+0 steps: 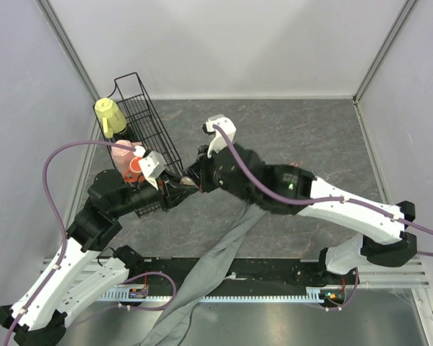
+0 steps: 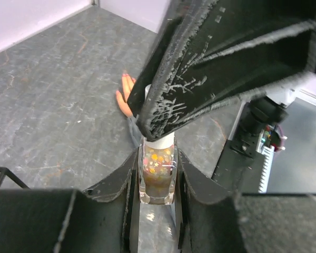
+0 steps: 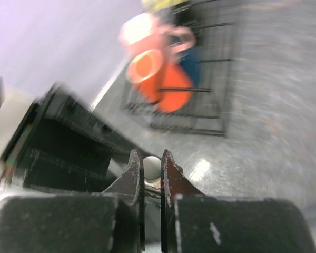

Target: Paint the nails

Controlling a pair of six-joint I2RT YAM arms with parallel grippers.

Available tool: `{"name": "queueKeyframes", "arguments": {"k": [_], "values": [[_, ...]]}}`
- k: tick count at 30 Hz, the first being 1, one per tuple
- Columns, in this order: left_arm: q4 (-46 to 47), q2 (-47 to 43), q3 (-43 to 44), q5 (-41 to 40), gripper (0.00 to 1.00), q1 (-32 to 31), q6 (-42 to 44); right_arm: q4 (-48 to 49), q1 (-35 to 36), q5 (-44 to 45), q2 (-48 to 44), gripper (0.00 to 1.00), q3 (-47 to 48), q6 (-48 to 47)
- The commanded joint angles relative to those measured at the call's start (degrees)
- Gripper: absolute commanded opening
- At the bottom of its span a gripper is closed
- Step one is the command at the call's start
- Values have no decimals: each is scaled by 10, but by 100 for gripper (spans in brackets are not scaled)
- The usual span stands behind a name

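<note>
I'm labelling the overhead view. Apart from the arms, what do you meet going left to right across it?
Yellow cup → orange cup → grey sleeve. The wire basket spans both cups, so it is left out.

The brown bottle [image 2: 157,176] (orange-gold flecks) wears a white cap [image 2: 158,141].

A grey, stone-veined tabletop [image 1: 303,130] fills the middle of the top view. Three plain pale walls close it in: a back wall [image 1: 231,43] along the top, a left wall [image 1: 22,86] and a right wall [image 1: 418,94]. Slanting metal posts [image 1: 71,50] mark the two far corners. Along the lower edge run a black strip [image 1: 274,270], a slotted pale rail [image 1: 260,295] and a dull metal sheet [image 1: 289,324]. The light is soft and even; in the right wrist view one bright glare patch [image 3: 200,168] lies on the tabletop.
</note>
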Motion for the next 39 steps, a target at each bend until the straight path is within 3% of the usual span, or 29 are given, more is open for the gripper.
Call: {"name": "queueKeyframes", "arguments": {"k": [1, 9, 10, 12, 13, 16, 18, 20, 21, 25, 30, 35, 39], "values": [[139, 42, -24, -183, 2, 10, 2, -94, 150, 324, 33, 0, 13, 242], [97, 21, -32, -141, 2, 11, -6, -108, 151, 329, 64, 1, 63, 186], [82, 17, -21, -127, 2, 11, -7, -107, 148, 320, 60, 11, 64, 158], [33, 15, -10, -81, 2, 11, -15, -106, 137, 288, 36, 18, 61, 126], [19, 12, -2, -62, 2, 12, -18, -106, 133, 277, 27, 33, 57, 106], [-19, 1, 3, 29, 2, 12, -32, -100, 105, 169, -12, 57, 51, 26], [-28, -9, 2, 106, 2, 12, -44, -96, 82, 63, -34, 65, 50, -32], [-24, -15, -5, 183, 2, 12, -62, -78, 64, -19, -60, 65, 35, -80], [-13, -16, -7, 214, 2, 11, -66, -61, 56, -119, -72, 65, 23, -124], [35, -9, -16, 336, 2, 12, -106, 11, 4, -317, -111, 68, -51, -157], [42, -6, -10, 383, 2, 12, -124, 4, -18, -374, -86, 65, -31, -176], [42, -5, -9, 385, 2, 12, -124, 2, -37, -418, -62, 55, -24, -184], [42, -4, -8, 381, 2, 12, -121, 4, -44, -431, -54, 42, -30, -187]]}}
